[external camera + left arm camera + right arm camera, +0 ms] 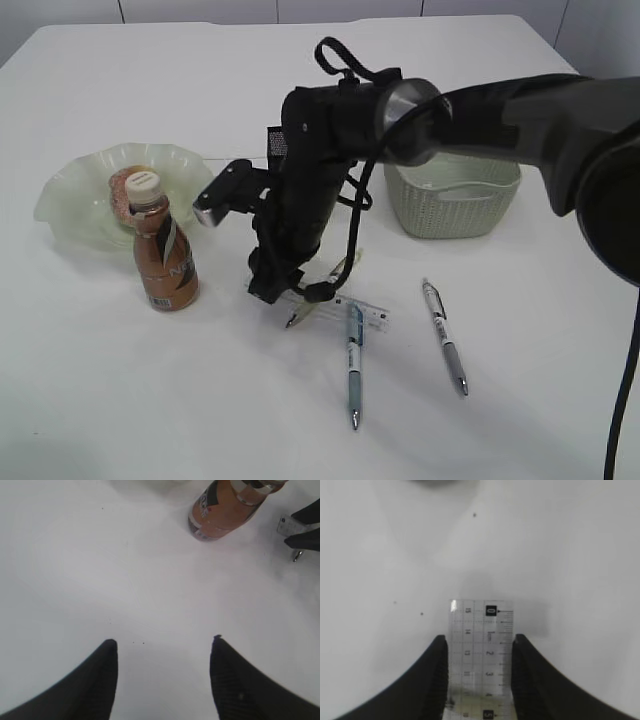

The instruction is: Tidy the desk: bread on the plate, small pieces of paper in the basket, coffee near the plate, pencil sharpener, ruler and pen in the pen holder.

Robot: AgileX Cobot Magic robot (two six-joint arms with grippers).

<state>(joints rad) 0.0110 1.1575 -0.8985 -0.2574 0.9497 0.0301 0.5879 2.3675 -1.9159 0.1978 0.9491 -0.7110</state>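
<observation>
The step in hand is judged to be the pick-up of the ruler [481, 652], the clear plastic strip lying on the table [120, 400] at the centre of the exterior view. In the right wrist view the ruler runs lengthwise between the two black fingers of the right gripper [480, 667], and each finger is seen touching a long edge, so the ruler is pinched across its width. Whether it has left the table cannot be told. In the exterior view the right arm is bent down over the ruler's left end, and only the right end shows, just beside the cap end of a blue pen [355, 365].

The next move is judged to call for a lift with the pinch kept firm, since a thin, slick strip could slip or swivel, followed by a carry to the pen holder, of which only a dark mesh corner seems to show behind the arm.

The left gripper [162, 652] is spread, nothing lying between its fingers, and it hangs over bare table at the lower part of the left wrist view, with the coffee [225, 507] at the upper right. In the exterior view the coffee stands just in front of the plate [70, 195], on which the bread [122, 192] lies. A second pen [444, 336] lies to the right, and the basket [450, 205] stands behind it.
</observation>
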